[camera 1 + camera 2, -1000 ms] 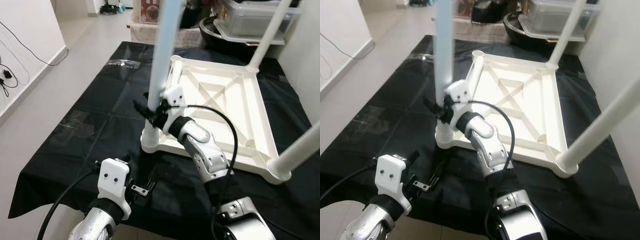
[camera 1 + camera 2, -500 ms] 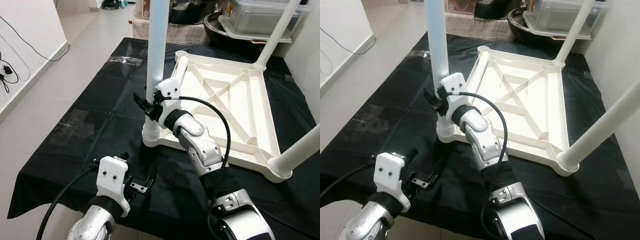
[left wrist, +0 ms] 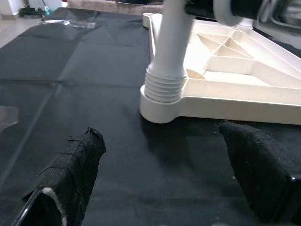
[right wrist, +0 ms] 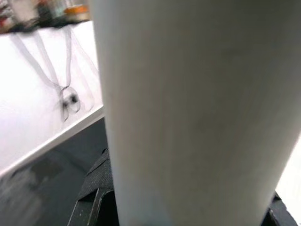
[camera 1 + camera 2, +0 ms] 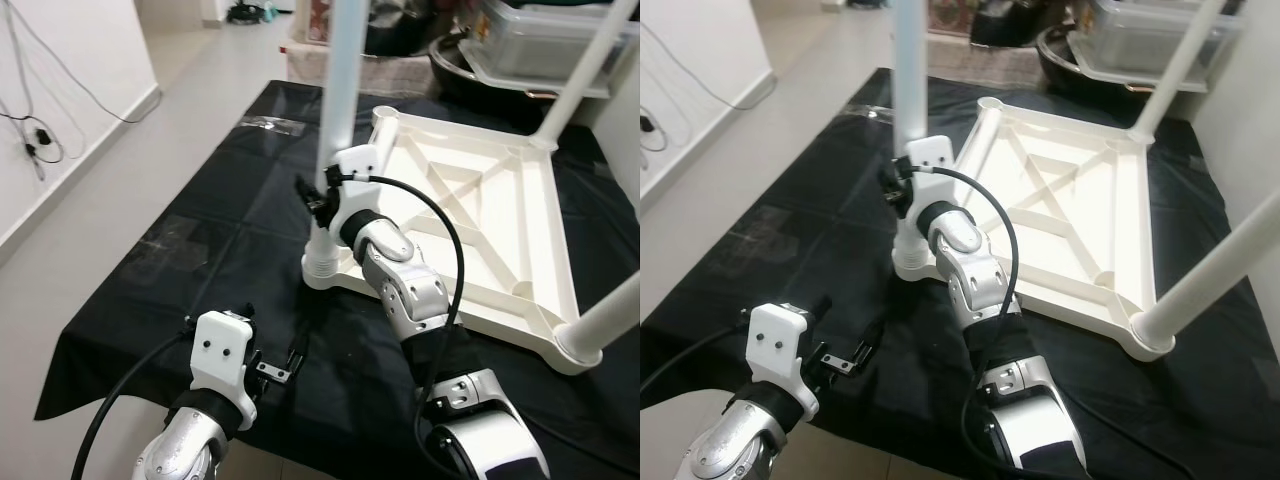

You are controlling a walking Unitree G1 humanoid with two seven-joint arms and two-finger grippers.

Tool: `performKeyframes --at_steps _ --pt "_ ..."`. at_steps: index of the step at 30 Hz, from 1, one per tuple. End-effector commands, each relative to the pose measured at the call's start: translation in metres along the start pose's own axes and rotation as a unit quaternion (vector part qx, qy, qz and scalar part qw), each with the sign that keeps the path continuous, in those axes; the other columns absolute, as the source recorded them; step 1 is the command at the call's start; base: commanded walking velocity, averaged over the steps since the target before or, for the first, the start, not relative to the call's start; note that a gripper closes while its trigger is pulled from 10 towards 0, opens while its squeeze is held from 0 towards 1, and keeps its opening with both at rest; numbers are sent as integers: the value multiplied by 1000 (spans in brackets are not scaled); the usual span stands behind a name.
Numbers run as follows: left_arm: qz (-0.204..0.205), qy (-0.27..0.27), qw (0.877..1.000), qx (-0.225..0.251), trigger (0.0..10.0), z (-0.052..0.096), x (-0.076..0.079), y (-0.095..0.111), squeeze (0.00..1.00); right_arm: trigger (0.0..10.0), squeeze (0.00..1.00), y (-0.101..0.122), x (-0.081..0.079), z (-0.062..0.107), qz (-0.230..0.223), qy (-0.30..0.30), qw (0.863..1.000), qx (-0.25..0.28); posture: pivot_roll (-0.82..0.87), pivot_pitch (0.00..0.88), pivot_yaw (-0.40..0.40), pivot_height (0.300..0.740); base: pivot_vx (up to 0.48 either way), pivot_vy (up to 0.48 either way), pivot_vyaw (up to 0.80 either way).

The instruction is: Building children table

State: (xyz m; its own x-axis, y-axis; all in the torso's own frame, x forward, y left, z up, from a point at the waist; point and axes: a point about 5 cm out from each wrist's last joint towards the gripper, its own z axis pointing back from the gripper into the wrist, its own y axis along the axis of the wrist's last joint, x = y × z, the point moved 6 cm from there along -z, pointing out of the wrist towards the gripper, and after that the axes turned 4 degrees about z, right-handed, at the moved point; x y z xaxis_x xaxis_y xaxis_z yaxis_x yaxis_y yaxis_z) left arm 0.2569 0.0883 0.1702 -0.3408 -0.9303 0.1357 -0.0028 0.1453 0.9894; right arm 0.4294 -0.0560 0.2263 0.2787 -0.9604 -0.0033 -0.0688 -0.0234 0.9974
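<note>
A white children's table top (image 5: 478, 196) lies upside down on a black cloth (image 5: 220, 210). A white leg (image 5: 344, 90) stands upright in the threaded socket (image 5: 321, 268) at its near left corner. My right gripper (image 5: 317, 196) is shut on this leg a little above the socket; in the right wrist view the leg (image 4: 188, 117) sits between the black fingers (image 4: 96, 193). Two more legs rise at the far right corner (image 5: 580, 75) and the near right corner (image 5: 612, 318). My left gripper (image 5: 276, 366) hovers low over the cloth in front of the socket (image 3: 162, 92), open, holding nothing.
A clear plastic storage box (image 5: 545, 35) and dark clutter stand behind the cloth. A clear plastic bag (image 5: 266, 124) lies at the cloth's far left. Bare floor (image 5: 120, 190) and a white wall with cables (image 5: 30, 140) are on the left. The cloth's front edge is close to me.
The whole view has shifted, so the camera moved. My right gripper stays shut on the leg at the same height. The left gripper keeps its place.
</note>
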Motion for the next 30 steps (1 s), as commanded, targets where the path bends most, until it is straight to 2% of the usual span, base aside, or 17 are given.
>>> performKeyframes --at_steps 1,5,8,13,15,17,18,19,21,22,23,25,26,27,28,29,30 --pt "-6 1 1000 -7 10000 0 -2 -4 0 10000 0 -100 19 26 -31 -52 984 -169 130 169 -82 740 0 0 0" --pt "-8 1 1000 -6 10000 -1 -4 -4 0 10000 0 -96 25 28 -43 -88 984 -151 130 168 -82 740 0 0 0" --pt "-9 1 1000 -6 10000 -1 -4 -4 0 10000 0 -94 26 28 -40 -93 984 -144 129 162 -81 740 0 0 0" --pt "-11 1 1000 -4 10000 -2 -6 -4 0 10000 0 -87 31 32 -6 -129 984 -123 124 151 -79 740 0 0 0" --pt "-11 1 1000 -4 10000 -3 -6 -4 0 10000 0 -85 32 33 6 -147 982 -121 124 147 -81 740 0 0 0" --pt "-13 0 1000 -3 10000 -4 -7 -5 0 10000 0 -82 39 37 30 -198 973 -118 127 140 -82 740 0 0 0" --pt "-13 0 1000 -3 10000 -4 -7 -5 0 10000 0 -82 39 37 30 -198 973 -118 127 140 -82 740 0 0 0" --pt "-14 0 1000 -3 10000 -4 -7 -5 0 10000 0 -79 45 41 38 -234 965 -112 128 137 -84 740 0 0 0" --pt "-14 0 1000 -3 10000 -4 -7 -5 0 10000 0 -79 45 41 38 -234 965 -112 128 137 -84 740 0 0 0" --pt "-14 0 1000 -2 10000 -4 -8 -4 0 10000 0 -75 52 45 46 -269 956 -105 128 137 -84 740 0 0 0" --pt "-14 0 1000 -2 10000 -4 -8 -4 0 10000 0 -75 52 45 46 -269 956 -105 128 137 -84 740 0 0 0" --pt "-16 0 1000 -1 10000 -5 -9 -4 0 10000 0 -72 63 57 33 -335 936 -107 126 130 -83 740 0 0 0" --pt "-16 0 1000 -1 10000 -5 -9 -4 0 10000 0 -72 63 57 33 -335 936 -107 126 130 -83 740 0 0 0" --pt "-16 -1 1000 0 10000 -6 -9 -4 0 10000 0 -73 69 65 6 -376 920 -113 126 130 -83 740 0 0 0" --pt "-16 -2 1000 0 10000 -6 -8 -4 0 10000 0 -74 72 69 2 -397 910 -120 127 132 -83 740 0 0 0" --pt "-16 -2 1000 0 10000 -6 -8 -4 0 10000 0 -74 72 69 2 -397 910 -120 127 132 -83 740 0 0 0" --pt "-16 -2 1000 0 10000 -7 -8 -4 0 10000 0 -76 76 75 -5 -423 897 -131 127 132 -83 740 0 0 0"
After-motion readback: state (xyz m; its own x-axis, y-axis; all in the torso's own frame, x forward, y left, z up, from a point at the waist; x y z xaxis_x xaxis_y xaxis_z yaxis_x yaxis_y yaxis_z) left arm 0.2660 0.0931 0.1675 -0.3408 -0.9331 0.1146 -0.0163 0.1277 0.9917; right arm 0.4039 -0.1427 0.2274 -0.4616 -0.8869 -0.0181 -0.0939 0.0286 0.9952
